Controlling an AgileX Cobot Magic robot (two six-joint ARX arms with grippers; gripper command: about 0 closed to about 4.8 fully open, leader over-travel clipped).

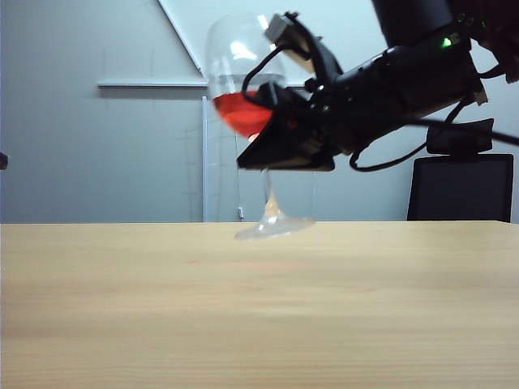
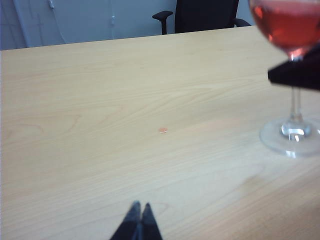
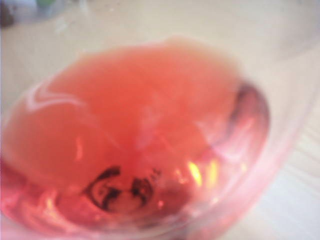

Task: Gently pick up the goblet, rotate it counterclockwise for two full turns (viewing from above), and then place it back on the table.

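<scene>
On the left, the left gripper (image 2: pixel 139 216) hangs low over the bare worktop (image 2: pixel 100 100), its fingers pressed together on nothing, well apart from the glass. A small reddish spot (image 2: pixel 163 130) lies on the wood between this gripper and the goblet.

Further right, the right gripper (image 1: pixel 280 154) reaches in from the right and pinches the goblet (image 1: pixel 243 105) by its stem, just under the bowl. The foot (image 1: pixel 274 227) hangs below the gripper, tilted and apparently just clear of the worktop, though the exterior view alone does not settle the gap. The whole glass leans.

The bowl, directly above the gripper, holds red liquid (image 3: pixel 135 135) filling roughly its lower third; the upper part is empty.

Risks, as I judge them: a thin smooth stem gives little purchase, so the glass could slip or swing during the 2 turns. The lean brings the liquid toward 1 side of the bowl, and a quick wrist motion could slosh it over the rim. Squeezing harder might snap the stem, and a tilted foot may tip on landing.
</scene>
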